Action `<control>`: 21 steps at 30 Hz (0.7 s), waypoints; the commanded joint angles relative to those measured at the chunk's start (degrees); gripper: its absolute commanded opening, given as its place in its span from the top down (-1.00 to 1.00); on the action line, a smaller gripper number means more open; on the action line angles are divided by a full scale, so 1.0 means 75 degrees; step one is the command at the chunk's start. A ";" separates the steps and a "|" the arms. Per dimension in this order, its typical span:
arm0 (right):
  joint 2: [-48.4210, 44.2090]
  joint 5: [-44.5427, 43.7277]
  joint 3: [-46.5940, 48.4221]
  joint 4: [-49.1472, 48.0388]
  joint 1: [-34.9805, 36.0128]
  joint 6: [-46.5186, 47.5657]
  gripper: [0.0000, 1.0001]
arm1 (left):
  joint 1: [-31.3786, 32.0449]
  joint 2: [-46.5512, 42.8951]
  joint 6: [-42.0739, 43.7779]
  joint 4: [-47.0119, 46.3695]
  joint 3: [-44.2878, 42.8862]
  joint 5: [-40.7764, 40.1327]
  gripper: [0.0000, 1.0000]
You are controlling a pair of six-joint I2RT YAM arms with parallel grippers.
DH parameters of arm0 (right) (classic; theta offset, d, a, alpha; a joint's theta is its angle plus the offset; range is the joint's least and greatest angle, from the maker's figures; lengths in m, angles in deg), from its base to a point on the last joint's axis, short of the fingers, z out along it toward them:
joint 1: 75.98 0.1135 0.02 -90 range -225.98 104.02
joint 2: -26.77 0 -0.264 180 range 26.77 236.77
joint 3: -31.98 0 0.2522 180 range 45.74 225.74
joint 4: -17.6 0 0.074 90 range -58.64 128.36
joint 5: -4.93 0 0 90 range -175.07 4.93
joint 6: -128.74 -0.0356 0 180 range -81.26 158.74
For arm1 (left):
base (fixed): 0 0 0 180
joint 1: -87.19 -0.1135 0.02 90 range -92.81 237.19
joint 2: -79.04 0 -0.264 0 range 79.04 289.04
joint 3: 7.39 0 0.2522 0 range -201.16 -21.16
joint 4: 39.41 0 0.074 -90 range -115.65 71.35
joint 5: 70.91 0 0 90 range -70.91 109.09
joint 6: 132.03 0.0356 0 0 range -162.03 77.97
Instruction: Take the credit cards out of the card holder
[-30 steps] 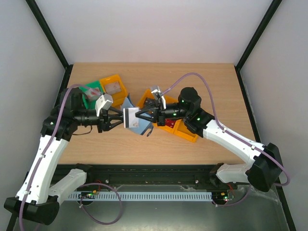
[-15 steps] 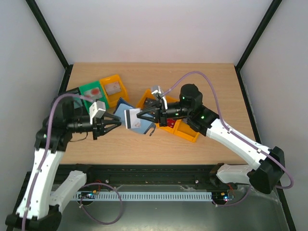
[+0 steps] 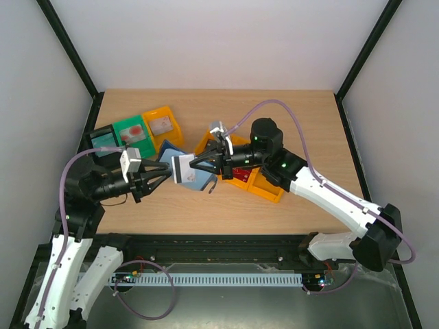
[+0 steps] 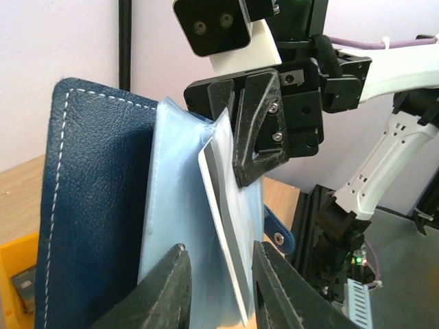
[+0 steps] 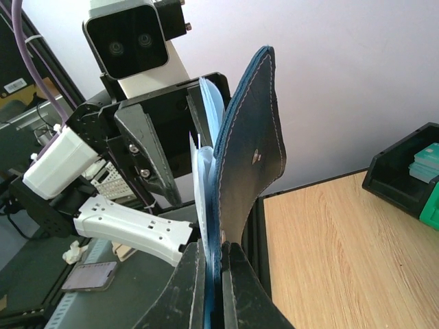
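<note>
- The card holder (image 3: 197,179) is held up off the table (image 3: 295,123), spread open, between the two arms and just left of the orange tray (image 3: 264,186).
- The lower edge of its navy cover is clamped by the right gripper (image 5: 214,253), whose fingers are closed tight on it.
- A white card (image 4: 232,247) is seen sticking out of a pale blue inner pocket.
- The left gripper (image 3: 166,173) is held at that card's edge with its jaws partly apart; the card and pocket lie in the gap, and nothing is pinched.
- Green (image 3: 130,131), orange (image 3: 161,123) and black (image 3: 103,140) bins are set at the table's far left.
</note>
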 commanded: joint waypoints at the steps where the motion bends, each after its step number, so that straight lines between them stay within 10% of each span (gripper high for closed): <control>1: 0.0150 -0.0022 0.0440 0.0008 0.0130 0.0044 0.97 | 0.0102 0.0223 -0.0156 -0.0482 0.0061 -0.0514 0.52; 21: 0.0447 0.0218 0.0623 -0.0429 0.0366 -0.0017 0.97 | 0.0449 0.0347 -0.0070 -0.0787 0.0520 -0.0692 0.70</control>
